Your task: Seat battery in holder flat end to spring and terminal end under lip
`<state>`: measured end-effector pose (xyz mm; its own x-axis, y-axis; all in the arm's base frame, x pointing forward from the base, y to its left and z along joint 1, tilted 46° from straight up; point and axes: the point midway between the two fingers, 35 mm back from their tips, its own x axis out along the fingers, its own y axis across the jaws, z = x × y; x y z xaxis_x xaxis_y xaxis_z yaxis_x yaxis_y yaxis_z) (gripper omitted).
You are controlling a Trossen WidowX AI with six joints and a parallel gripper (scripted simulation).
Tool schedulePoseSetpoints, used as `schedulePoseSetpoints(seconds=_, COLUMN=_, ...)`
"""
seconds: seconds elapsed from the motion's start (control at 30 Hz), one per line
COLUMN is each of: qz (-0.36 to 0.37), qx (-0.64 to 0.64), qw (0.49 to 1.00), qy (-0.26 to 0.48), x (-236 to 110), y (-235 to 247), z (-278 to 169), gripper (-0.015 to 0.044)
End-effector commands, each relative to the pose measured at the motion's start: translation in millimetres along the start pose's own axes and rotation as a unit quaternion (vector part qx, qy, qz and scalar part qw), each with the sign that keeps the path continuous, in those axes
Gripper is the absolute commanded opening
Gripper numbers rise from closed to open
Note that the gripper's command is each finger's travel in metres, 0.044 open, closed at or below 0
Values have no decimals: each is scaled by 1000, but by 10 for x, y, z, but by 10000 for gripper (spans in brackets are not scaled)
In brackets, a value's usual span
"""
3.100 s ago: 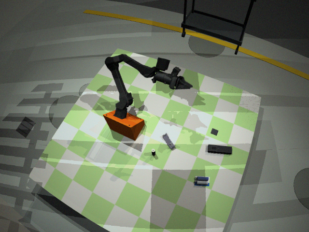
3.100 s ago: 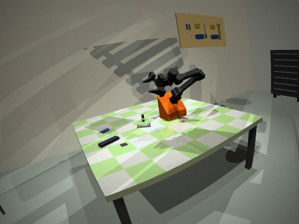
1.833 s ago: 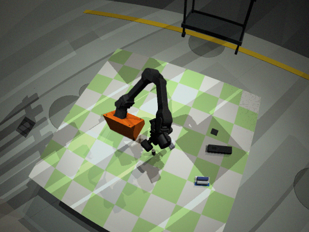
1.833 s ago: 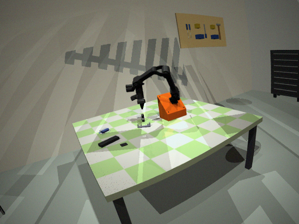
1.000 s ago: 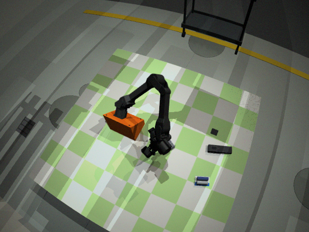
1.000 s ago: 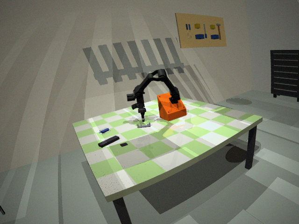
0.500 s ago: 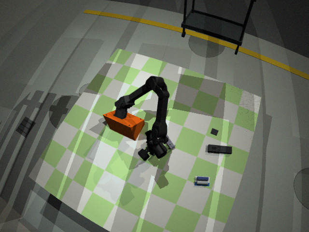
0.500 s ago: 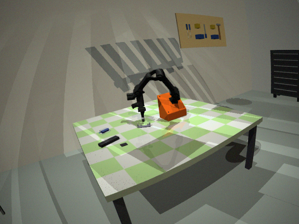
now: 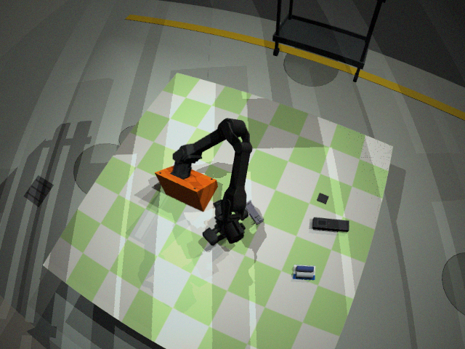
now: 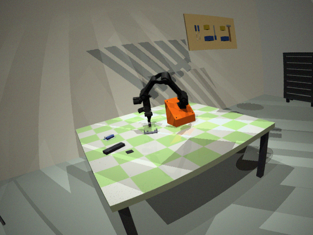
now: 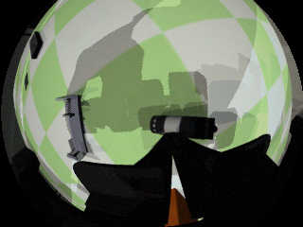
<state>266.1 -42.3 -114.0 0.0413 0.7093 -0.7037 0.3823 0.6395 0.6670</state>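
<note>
The battery (image 11: 184, 125), a dark cylinder with a pale band near one end, lies on the checked table top right in front of my fingertips and crosswise to them. My gripper (image 11: 169, 136) (image 9: 210, 235) (image 10: 149, 124) is shut, with nothing between the fingers, and its tips are low over the table. I cannot tell whether the tips touch the battery. The grey holder (image 11: 76, 128) (image 9: 254, 212) (image 10: 150, 132) lies empty a short way to the side, with its long axis at right angles to the battery. The top and exterior views do not show the battery.
The arm's orange base block (image 9: 187, 187) (image 10: 179, 113) stands close behind the gripper. A blue and white pack (image 9: 304, 272) (image 10: 109, 137), a black bar (image 9: 330, 224) (image 10: 113, 148) and a small black square (image 9: 322, 198) (image 10: 129, 151) lie farther off on the table (image 9: 277, 330).
</note>
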Motion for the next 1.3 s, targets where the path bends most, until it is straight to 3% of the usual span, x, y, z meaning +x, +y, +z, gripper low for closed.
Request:
schedulePoseSetpoints(seconds=0.0, qz=-2, qx=-3, qw=1000, qy=0, x=5, y=-46, z=8, gripper=0)
schedulePoseSetpoints(seconds=0.13, qz=-1, qx=1, qw=1000, qy=-1, x=-65, y=-29, z=10, gripper=0)
schedulePoseSetpoints(seconds=0.4, qz=-4, qx=-2, qw=1000, qy=0, x=-787, y=-50, z=15, gripper=0)
schedulePoseSetpoints(seconds=0.8, qz=-2, qx=1, qw=1000, qy=-3, x=-792, y=-48, z=13, gripper=0)
schedulePoseSetpoints(seconds=0.83, qz=-2, qx=-9, qw=1000, qy=-2, x=-783, y=-49, z=14, gripper=26)
schedulePoseSetpoints(seconds=0.97, qz=-3, qx=-183, qw=983, qy=-1, x=-628, y=-102, z=28, gripper=131)
schedulePoseSetpoints(seconds=1.1, qz=-3, qx=-385, qw=923, qy=0, x=-442, y=-163, z=34, gripper=231)
schedulePoseSetpoints(seconds=1.27, qz=-3, qx=-612, qw=791, qy=2, x=-213, y=-233, z=24, gripper=231)
